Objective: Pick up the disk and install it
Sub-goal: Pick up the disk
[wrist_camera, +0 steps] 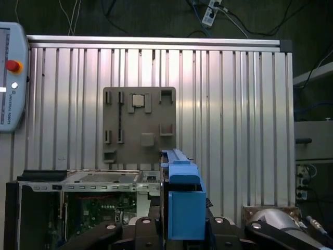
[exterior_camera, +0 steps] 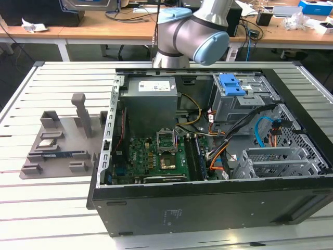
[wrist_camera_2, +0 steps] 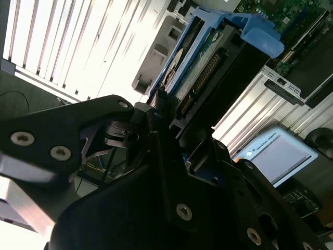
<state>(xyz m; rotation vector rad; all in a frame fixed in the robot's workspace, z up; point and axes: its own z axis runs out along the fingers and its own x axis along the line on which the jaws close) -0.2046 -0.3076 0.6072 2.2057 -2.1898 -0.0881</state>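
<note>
Wooden desks [exterior_camera: 104, 28] back a slatted aluminium table [exterior_camera: 52, 208] in the exterior view; the open computer case [exterior_camera: 208, 213] on it holds a grey power box [exterior_camera: 151, 101] at eleven o'clock and a blue bracket [exterior_camera: 231, 84] at one, with a grey tray [exterior_camera: 57, 151] at its nine. In the second wrist view the gripper [wrist_camera_2: 158, 109] clamps the disk [wrist_camera_2: 205, 62], held in the air. In the first wrist view the disk [wrist_camera: 184, 208] stands upright.

Bright blue carrier frames the disk [wrist_camera: 183, 208]. Bench [exterior_camera: 52, 208]: pale silver with parallel ribbed stripes. Computer case [exterior_camera: 208, 213]: black; motherboard [exterior_camera: 151, 156]: green. Fixture plate [exterior_camera: 62, 140]: plain grey. Arm [exterior_camera: 177, 36]: grey, pale-blue caps.
</note>
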